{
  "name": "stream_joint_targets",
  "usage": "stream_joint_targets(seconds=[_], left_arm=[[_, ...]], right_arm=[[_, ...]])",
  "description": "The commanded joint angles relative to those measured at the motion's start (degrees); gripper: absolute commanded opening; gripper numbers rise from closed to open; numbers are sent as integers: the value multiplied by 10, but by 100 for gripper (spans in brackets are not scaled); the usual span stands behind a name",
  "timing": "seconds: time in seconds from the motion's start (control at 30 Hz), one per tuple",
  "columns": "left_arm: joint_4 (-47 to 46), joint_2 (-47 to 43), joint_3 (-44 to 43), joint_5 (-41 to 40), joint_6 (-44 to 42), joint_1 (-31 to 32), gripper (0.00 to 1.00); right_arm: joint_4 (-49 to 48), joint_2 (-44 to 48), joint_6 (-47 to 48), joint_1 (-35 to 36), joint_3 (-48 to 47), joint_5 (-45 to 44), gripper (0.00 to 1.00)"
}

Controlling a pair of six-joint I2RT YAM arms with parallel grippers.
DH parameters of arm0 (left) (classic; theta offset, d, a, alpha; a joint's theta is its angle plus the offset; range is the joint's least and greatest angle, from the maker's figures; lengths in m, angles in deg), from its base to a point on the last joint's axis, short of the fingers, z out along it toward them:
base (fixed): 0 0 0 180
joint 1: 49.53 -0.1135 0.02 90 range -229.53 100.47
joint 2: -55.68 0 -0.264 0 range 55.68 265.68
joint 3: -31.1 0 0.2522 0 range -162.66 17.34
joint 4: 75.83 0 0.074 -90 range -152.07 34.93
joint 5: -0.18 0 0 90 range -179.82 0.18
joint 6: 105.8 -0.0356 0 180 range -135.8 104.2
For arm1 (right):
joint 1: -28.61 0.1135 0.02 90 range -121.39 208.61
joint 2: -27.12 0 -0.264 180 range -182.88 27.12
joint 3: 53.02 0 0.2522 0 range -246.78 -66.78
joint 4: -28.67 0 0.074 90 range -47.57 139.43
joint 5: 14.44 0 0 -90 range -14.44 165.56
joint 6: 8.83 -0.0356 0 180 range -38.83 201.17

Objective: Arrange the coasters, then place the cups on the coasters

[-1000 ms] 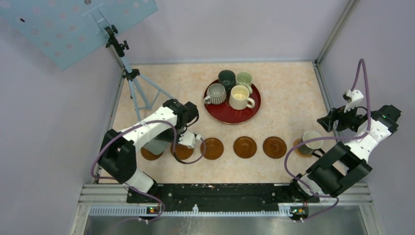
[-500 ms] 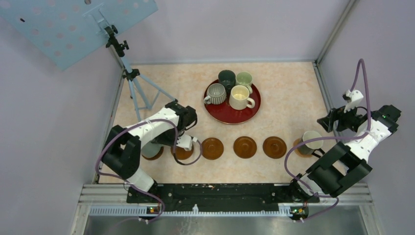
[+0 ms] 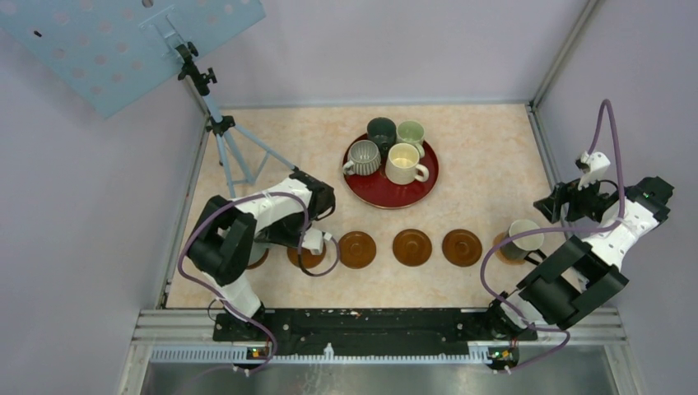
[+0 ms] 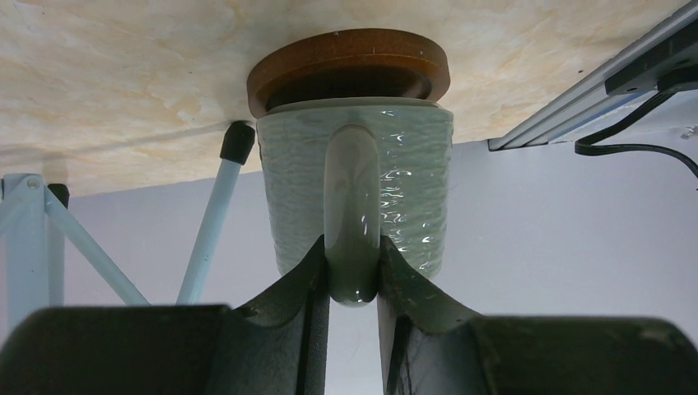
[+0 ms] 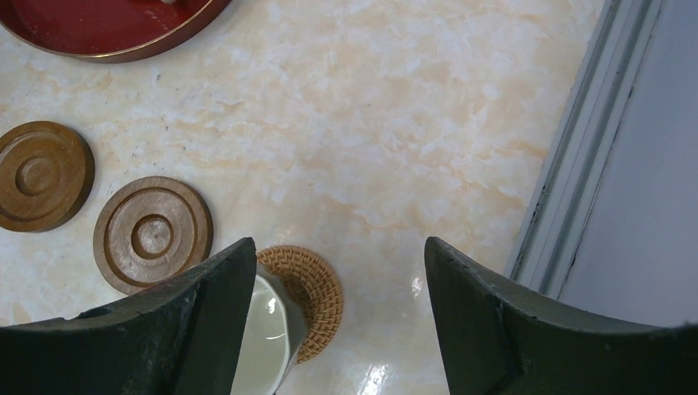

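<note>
Top external view, count taken. Coasters: six, in one row across the near part of the beige marbled table. Five were round glossy brown wooden coasters. Three of these lay bare in the middle of the row, and the two at the left end were partly hidden under my left arm. The sixth, at the right end, was a round woven straw-coloured coaster, and the off-white ceramic cup stood on it.

Cups: six. Four stood on the dark-red round tray behind the row: a dark charcoal cup, a pale green cup, a ribbed grey cup and a cream-yellow cup. The fifth was the off-white one. The sixth was the grey-green rippled ceramic mug, seen from my left wrist and partly from above.

Left gripper: my jaws were pressed against the mug's handle from both sides, pinching it. The mug's base met a brown wooden coaster. I could not tell from above which of the two left-end coasters it was.

Right gripper: my jaws were spread wide and held nothing, above bare table. The off-white cup's rim showed partly behind one finger. Two ringed brown coasters lay on that same side in the right wrist view.

Other items: one pale blue perforated panel, mounted on one tripod stand at the table's far left.
</note>
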Motion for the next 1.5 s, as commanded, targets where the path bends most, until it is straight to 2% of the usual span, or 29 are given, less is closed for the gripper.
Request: stream_joint_targets(seconds=[0.0, 0.17, 0.3, 0.6, 0.73, 0.9, 1.13, 1.2, 1.33, 1.47], left_arm=[[10, 8, -16, 21, 7, -2, 29], [14, 14, -16, 32, 11, -1, 37], [20, 14, -23, 43, 16, 4, 47], [20, 12, -129, 102, 41, 28, 49], [18, 35, -154, 101, 72, 21, 41], [-19, 49, -150, 53, 81, -12, 15], [-53, 50, -133, 21, 55, -51, 9], [-59, 46, -119, 18, 48, -53, 12], [-73, 34, -82, 15, 35, -57, 27], [-74, 31, -70, 19, 35, -59, 36]], right_arm=[[-3, 1, 16, 2, -20, 12, 74], [-1, 1, 19, 2, -18, 10, 74], [-1, 1, 21, 2, -16, 9, 74], [14, 1, 35, 2, -14, 7, 74], [18, 2, 36, 2, -11, 10, 74], [20, 5, 39, 2, -10, 9, 74], [20, 8, 41, 2, -5, 9, 73], [20, 8, 42, 2, -4, 9, 73], [20, 9, 42, 2, -3, 8, 73], [21, 10, 43, 2, -4, 7, 73]])
